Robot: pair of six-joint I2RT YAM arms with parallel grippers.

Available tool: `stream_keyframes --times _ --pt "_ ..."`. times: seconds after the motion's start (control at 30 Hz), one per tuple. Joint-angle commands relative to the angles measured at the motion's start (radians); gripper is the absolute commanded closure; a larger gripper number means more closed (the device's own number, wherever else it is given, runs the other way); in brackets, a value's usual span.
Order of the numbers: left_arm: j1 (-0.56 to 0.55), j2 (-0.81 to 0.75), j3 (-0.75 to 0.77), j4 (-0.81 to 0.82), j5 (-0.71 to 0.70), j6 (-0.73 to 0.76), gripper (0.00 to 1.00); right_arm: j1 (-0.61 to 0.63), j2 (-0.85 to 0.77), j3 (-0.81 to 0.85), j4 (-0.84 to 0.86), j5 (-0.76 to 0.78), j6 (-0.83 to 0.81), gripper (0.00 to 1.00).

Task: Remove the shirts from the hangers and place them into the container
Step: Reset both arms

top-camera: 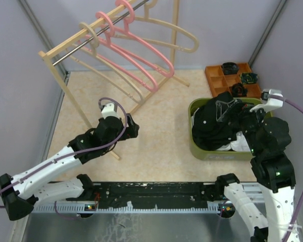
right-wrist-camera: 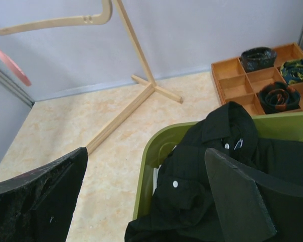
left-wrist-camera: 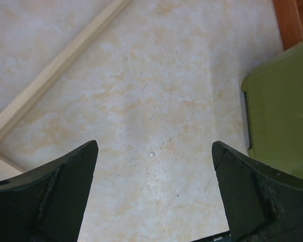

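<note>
Plainly, left gripper [left-wrist-camera: 154, 148] gapes wide, empty, over the table [left-wrist-camera: 156, 75]; right gripper [right-wrist-camera: 146, 154] likewise above the black shirt [right-wrist-camera: 227, 138].

Colour log.

- The left gripper [left-wrist-camera: 154, 148] has matt black fingers [left-wrist-camera: 65, 191].
- Beneath it, the flat stone-look tabletop [left-wrist-camera: 156, 85] is cream with pale orange marbling.
- To its right, the olive-green rectangular plastic basket [left-wrist-camera: 278, 116] is plain.
- Ahead and to its left runs a pale beige wooden rack rail [left-wrist-camera: 55, 65].
- The right gripper [right-wrist-camera: 145, 151] has black fingers [right-wrist-camera: 237, 196].
- Directly under it lies a plain black long-sleeved collared shirt [right-wrist-camera: 227, 141] with small white buttons [right-wrist-camera: 175, 184].
- White shirt fabric [top-camera: 231, 145] shows under the black.
- Ahead and to its right, the orange compartment tray [right-wrist-camera: 232, 83] holds three rolled bands: black [right-wrist-camera: 258, 58], green-yellow patterned [right-wrist-camera: 298, 70] and black-and-orange [right-wrist-camera: 278, 96].
- Far ahead and to its left hang two curved pink plastic hangers [top-camera: 141, 60] and two curved pale beige hangers [top-camera: 184, 38].
</note>
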Motion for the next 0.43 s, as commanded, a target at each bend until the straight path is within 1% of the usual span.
stream_keyframes --times 0.0,0.2,0.4 --pt "-0.004 -0.006 0.093 -0.081 -0.148 0.072 0.01 -0.008 -0.029 0.052 0.047 -0.059 -0.051 0.01" --pt "-0.004 -0.04 0.154 -0.008 -0.211 0.197 0.01 -0.008 -0.056 0.05 -0.002 -0.014 -0.065 0.01" --pt "-0.004 -0.054 0.162 0.045 -0.216 0.282 0.01 -0.008 -0.055 0.046 -0.026 -0.018 -0.061 0.01"
